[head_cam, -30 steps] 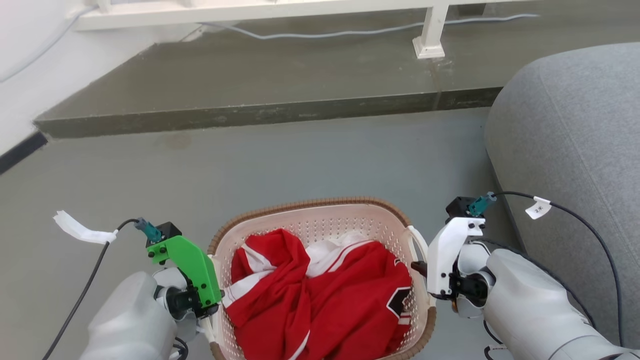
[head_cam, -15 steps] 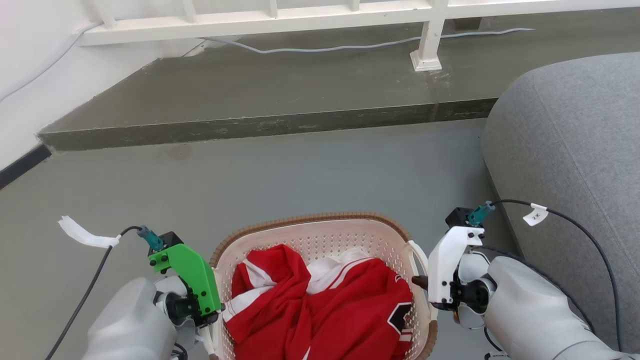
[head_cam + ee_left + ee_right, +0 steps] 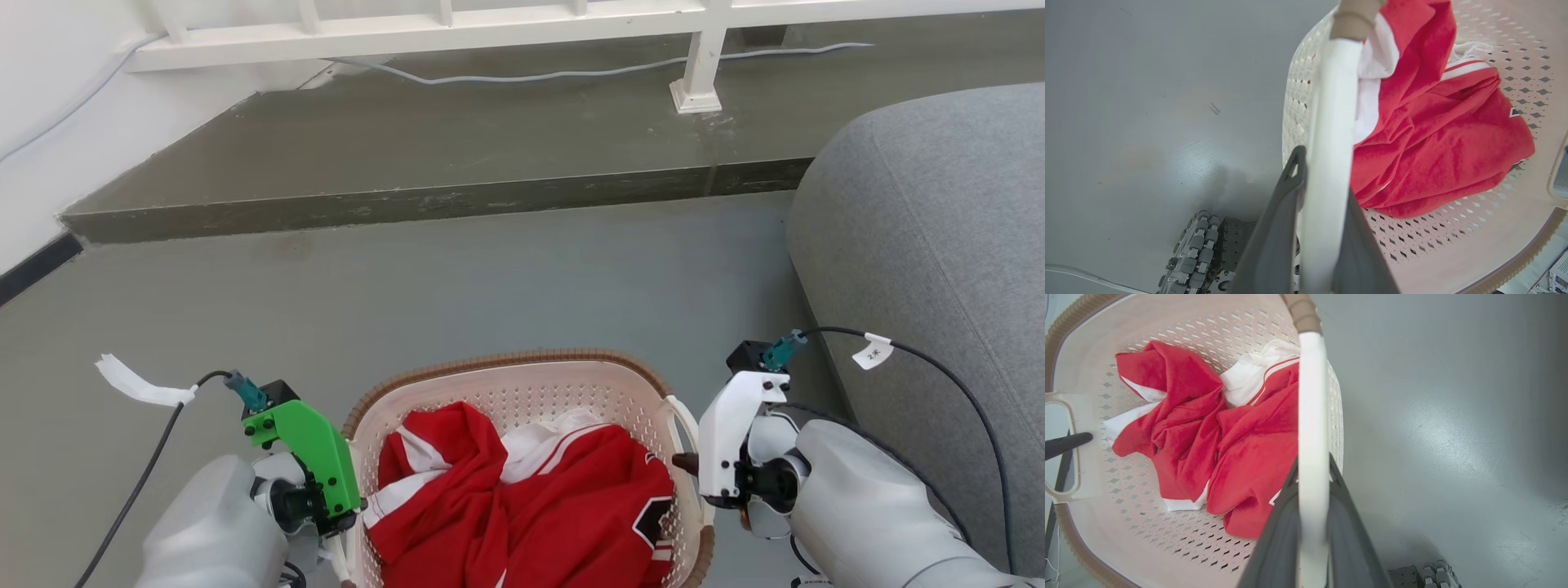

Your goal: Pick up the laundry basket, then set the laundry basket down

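Observation:
The laundry basket [image 3: 506, 360], cream perforated plastic with a brown woven rim, is at the bottom centre of the head view with red and white clothes [image 3: 531, 498] inside. My left gripper [image 3: 347, 531], under its green mount, is at the basket's left side. My right gripper [image 3: 687, 462], under its white mount, is at the basket's right handle [image 3: 682, 412]. In the left wrist view my left gripper [image 3: 1323, 175] is shut on the white handle [image 3: 1331, 122]. In the right wrist view my right gripper [image 3: 1313, 465] is shut on the other white handle [image 3: 1312, 408]. A shadow lies on the floor beneath the basket.
A grey sofa [image 3: 931, 229] stands close on the right. Ahead, a raised dark step [image 3: 408, 200] crosses the floor, with a white railing post [image 3: 695, 77] and a cable [image 3: 531, 77] on it. A white wall [image 3: 41, 122] runs along the left. Grey floor [image 3: 490, 278] lies between.
The whole head picture has shifted down, so the camera has moved. The basket stays held between both grippers in the same grip.

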`<state>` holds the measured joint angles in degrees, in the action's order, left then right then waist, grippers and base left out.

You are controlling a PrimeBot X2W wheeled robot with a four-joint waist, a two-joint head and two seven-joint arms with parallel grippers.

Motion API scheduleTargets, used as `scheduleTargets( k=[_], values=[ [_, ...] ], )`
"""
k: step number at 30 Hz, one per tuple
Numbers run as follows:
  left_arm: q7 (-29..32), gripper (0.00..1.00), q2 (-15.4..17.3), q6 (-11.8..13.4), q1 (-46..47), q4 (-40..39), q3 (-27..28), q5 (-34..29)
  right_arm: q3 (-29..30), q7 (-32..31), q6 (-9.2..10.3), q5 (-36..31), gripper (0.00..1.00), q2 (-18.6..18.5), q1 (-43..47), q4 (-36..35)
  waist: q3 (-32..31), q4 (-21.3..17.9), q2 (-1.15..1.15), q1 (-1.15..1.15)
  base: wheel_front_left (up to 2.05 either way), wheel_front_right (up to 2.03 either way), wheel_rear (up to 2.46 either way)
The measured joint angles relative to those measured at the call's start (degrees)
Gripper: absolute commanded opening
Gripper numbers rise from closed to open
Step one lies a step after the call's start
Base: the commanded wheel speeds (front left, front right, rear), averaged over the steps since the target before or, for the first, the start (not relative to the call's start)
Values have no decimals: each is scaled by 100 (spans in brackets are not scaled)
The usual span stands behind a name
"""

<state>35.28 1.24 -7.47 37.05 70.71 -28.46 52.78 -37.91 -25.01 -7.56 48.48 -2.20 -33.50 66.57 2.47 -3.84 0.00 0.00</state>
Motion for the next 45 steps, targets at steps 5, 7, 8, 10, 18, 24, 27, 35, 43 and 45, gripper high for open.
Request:
scheduleTargets(
  k=[5,7,8,10,18,24,27,35,43,45],
  values=[
    [-2,0,3,0,-3,-8,-18,1,-31,0,-1,18,0,-1,-1,0,8,1,0,0,0,0,0],
    [-3,0,5,0,-5,-14,-24,4,-54,2,0,18,0,-1,-1,0,12,0,0,0,0,0,0],
    [-7,0,9,0,-7,-15,-25,18,-60,4,0,18,0,-1,-1,0,14,0,0,0,0,0,0],
    [-12,0,15,0,-9,-15,-29,42,-77,9,0,19,0,-1,-2,0,20,-1,0,0,0,0,0],
    [-63,0,18,0,-15,-19,-62,42,-115,35,0,49,0,-1,-2,1,34,5,0,0,0,0,0],
    [-105,0,25,0,-15,-53,-107,42,-141,59,0,49,0,-1,-4,7,41,18,0,0,0,0,0],
    [-105,0,25,0,-15,-58,-122,42,-146,60,0,53,0,-2,-4,7,45,24,0,0,0,0,0],
    [-163,0,34,0,-13,-74,-135,42,-154,126,0,108,0,-4,-8,-9,168,29,0,0,0,0,0],
    [-368,0,43,0,49,-85,-136,37,-167,240,0,112,0,-4,-114,-43,474,23,0,0,0,0,0],
    [-437,0,44,0,103,-100,-142,18,-168,322,0,110,0,-11,-171,-63,582,21,0,0,0,0,0]
  ],
)
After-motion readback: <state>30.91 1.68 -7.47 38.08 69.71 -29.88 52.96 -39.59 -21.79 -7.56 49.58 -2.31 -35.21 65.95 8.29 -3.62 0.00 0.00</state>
